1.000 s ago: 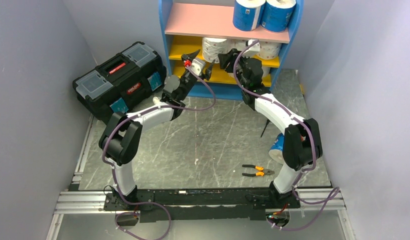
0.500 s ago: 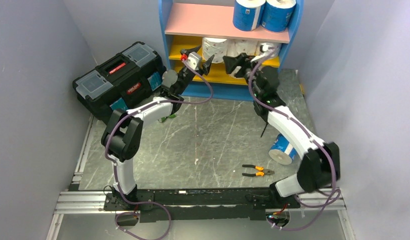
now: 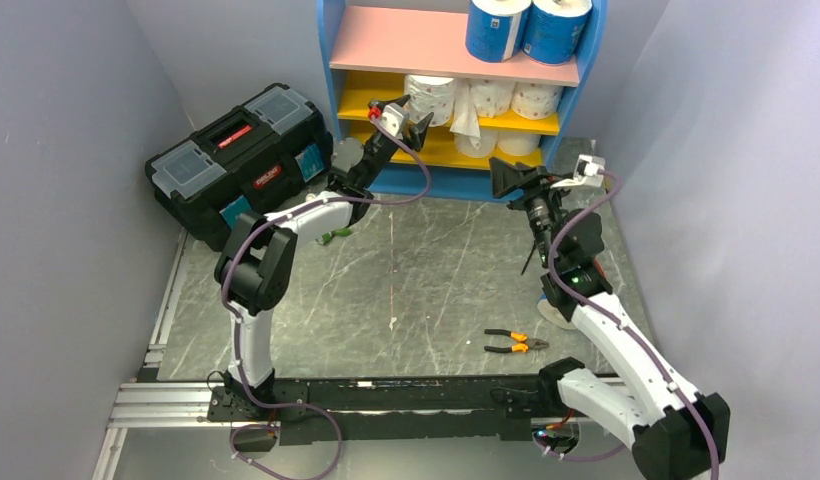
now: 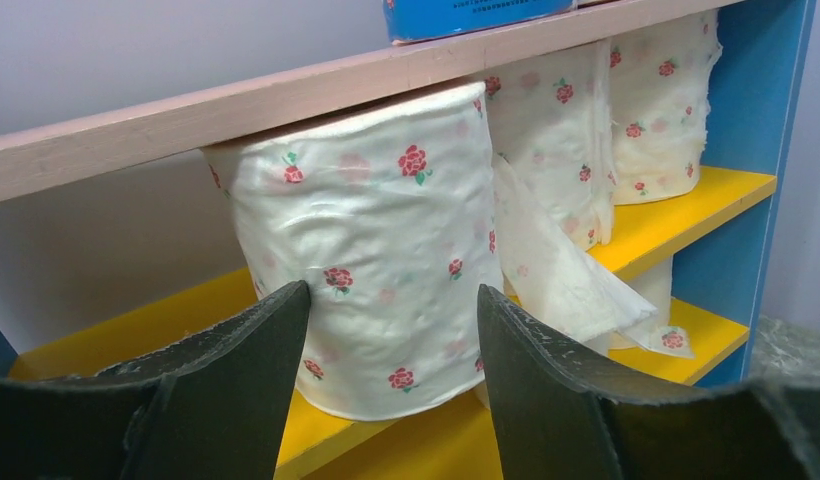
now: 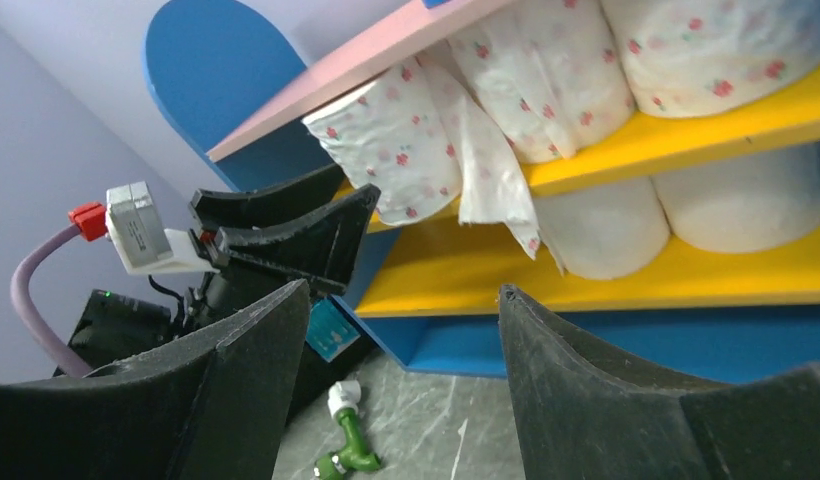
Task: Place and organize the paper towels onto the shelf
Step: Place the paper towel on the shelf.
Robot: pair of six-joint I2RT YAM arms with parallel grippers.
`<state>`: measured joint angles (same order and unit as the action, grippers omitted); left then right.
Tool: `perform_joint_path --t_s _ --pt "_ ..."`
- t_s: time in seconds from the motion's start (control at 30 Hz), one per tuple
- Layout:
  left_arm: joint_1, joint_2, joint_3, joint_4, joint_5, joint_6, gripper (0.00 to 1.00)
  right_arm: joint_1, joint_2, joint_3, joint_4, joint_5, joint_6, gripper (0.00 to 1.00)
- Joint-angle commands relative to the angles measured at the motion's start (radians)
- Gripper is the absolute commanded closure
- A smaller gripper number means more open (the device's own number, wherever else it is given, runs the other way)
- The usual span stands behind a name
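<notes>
The shelf (image 3: pixel 328 60) holds two blue-wrapped paper towels (image 3: pixel 497 28) on its pink top board. Three rose-dotted rolls (image 3: pixel 491 97) stand on the upper yellow board, and a loose sheet (image 3: pixel 466 120) hangs from the leftmost one. Two plain white rolls (image 3: pixel 519 143) stand on the lower board. My left gripper (image 3: pixel 414 112) is open just in front of the leftmost dotted roll (image 4: pixel 366 230). That roll is wider than the gap, and the left gripper (image 4: pixel 391 300) has nothing between its fingers. My right gripper (image 3: pixel 498 178) hangs open and empty, back from the shelf; the right gripper (image 5: pixel 404 290) faces the boards.
A black toolbox (image 3: pixel 236 155) stands left of the shelf, with a green pipe fitting (image 3: pixel 331 236) on the floor beside it. Orange-handled pliers (image 3: pixel 516 343) lie near the right arm's base. A bit of another roll (image 3: pixel 552 318) shows behind the right arm.
My right gripper has opened and drawn back from the upper yellow board, leaving a dotted roll there. My left gripper has moved closer to the leftmost roll with its jaws narrower.
</notes>
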<state>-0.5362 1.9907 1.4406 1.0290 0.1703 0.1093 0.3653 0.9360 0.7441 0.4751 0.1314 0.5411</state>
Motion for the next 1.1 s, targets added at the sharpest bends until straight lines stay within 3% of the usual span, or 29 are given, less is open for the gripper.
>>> perform_joint_path --t_s 0.0,0.4,1.07 --pt "-0.008 0.026 0.075 0.028 0.018 -0.021 0.32 0.000 -0.113 -0.036 -0.062 0.061 0.021 0.29" --pt "-0.020 0.103 0.183 0.013 0.003 -0.028 0.33 0.003 -0.268 -0.114 -0.194 0.012 0.051 0.29" --pt "-0.025 0.174 0.249 0.003 -0.032 -0.036 0.29 0.003 -0.317 -0.214 -0.255 -0.041 0.110 0.30"
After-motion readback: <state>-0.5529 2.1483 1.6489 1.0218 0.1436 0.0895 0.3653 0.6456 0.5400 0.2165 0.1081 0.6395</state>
